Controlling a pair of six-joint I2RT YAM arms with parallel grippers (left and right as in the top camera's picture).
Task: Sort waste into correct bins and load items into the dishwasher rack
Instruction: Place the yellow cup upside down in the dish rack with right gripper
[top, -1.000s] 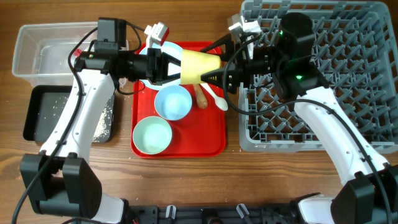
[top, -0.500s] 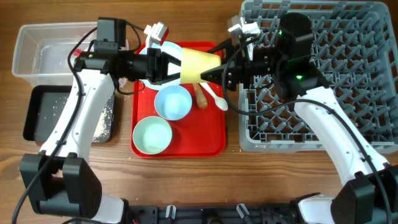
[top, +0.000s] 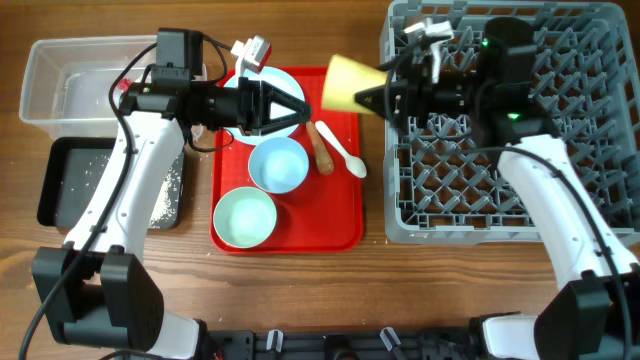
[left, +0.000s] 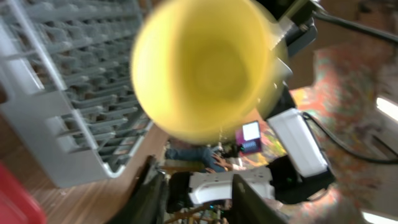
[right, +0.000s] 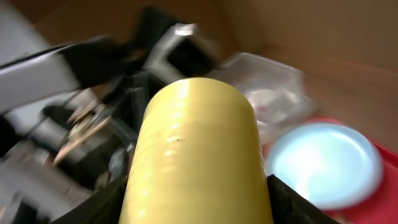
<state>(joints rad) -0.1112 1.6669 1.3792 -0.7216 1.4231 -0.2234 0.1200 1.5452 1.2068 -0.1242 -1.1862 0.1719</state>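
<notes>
My right gripper (top: 385, 97) is shut on the small yellow cup (top: 345, 83), holding it sideways in the air at the left edge of the grey dishwasher rack (top: 520, 150). The cup fills the right wrist view (right: 199, 155) and faces the left wrist camera (left: 205, 68). My left gripper (top: 290, 107) is open and empty above the pale blue-white plate (top: 255, 80). The light blue bowl (top: 278, 164), pale green bowl (top: 244, 217), white spoon (top: 345, 158) and carrot-like stick (top: 322, 148) lie on the red tray (top: 340, 225). The wrapper is out of view.
The clear tub (top: 70, 85) stands at the far left, with the black tray (top: 60, 185) in front of it. Rice grains (top: 170, 190) lie in the black tray. The rack's pegs fill the right side of the table.
The left gripper has let go of the yellow cup. The right arm has drawn back to the right with the cup, from over the red tray to the rack's left edge.
</notes>
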